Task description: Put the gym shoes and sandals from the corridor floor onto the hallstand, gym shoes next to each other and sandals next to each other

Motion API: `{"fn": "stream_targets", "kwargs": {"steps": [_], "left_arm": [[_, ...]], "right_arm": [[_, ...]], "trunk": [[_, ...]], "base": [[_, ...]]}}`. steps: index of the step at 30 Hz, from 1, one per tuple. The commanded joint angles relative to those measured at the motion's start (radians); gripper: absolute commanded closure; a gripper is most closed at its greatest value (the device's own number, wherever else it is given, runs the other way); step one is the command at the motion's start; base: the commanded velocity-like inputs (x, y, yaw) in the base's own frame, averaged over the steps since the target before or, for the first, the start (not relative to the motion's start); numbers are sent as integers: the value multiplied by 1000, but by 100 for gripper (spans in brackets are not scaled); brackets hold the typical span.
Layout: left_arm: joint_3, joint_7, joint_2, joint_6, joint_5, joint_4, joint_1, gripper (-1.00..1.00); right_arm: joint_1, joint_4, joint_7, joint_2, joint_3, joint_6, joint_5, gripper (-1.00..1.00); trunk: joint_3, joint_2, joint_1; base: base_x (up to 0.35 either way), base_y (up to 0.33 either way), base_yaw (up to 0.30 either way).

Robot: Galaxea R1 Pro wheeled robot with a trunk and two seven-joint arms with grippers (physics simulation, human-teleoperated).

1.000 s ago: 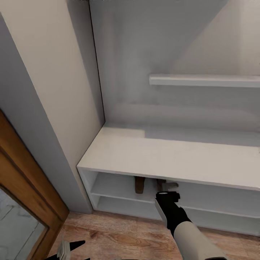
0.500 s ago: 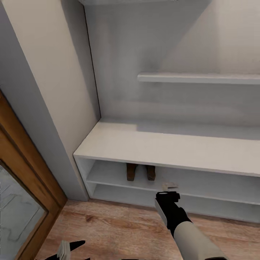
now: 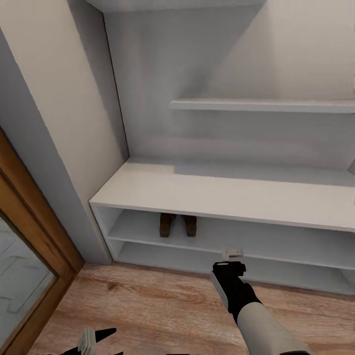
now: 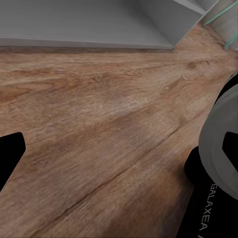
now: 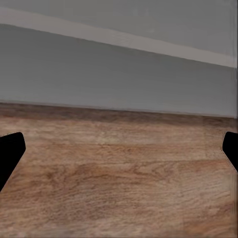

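Observation:
The pale grey hallstand stands against the wall ahead, with two open shelves under its bench top. Two brown sandals sit side by side, close together, on the upper open shelf near its left end. My right gripper hangs over the corridor floor in front of the lower shelf, right of the sandals and apart from them. Its fingers are spread wide with nothing between them. My left gripper is low over the floor, open and empty. The gym shoes are out of view.
A wood-framed door with a glass panel borders the floor on the left. A grey wall corner meets the hallstand's left end. A floating shelf hangs above the bench top. The robot's own body is close to the left gripper.
The camera has drawn back and turned, so the hallstand has slid left in the picture. The right gripper, which reached into the shelf by a sandal, is now out in front of it.

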Motion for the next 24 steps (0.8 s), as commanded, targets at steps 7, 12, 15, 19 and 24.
{"fn": "stream_targets", "kwargs": {"steps": [7, 12, 15, 19, 24], "left_arm": [[3, -3, 0, -6, 0, 2, 0, -100], [5, -4, 0, -7, 0, 2, 0, -100], [6, -3, 0, -7, 0, 3, 0, -100], [6, -3, 0, -7, 0, 3, 0, -100], [7, -3, 0, -8, 0, 3, 0, -100]], "right_arm": [[0, -1, 1, 0, 2, 10, 10, -100], [0, 2, 1, 0, 3, 10, 10, -100], [0, 12, 1, 0, 3, 9, 10, -100], [0, 17, 1, 0, 3, 7, 10, -100], [0, 20, 1, 0, 3, 7, 10, -100]], "trunk": [[-1, 0, 0], [-1, 0, 0], [-1, 0, 0], [-1, 0, 0], [-1, 0, 0]], "base": [[-16, -266, 0], [-123, -246, 0], [-239, -206, 0], [-252, -201, 0], [-262, -193, 0]]}}
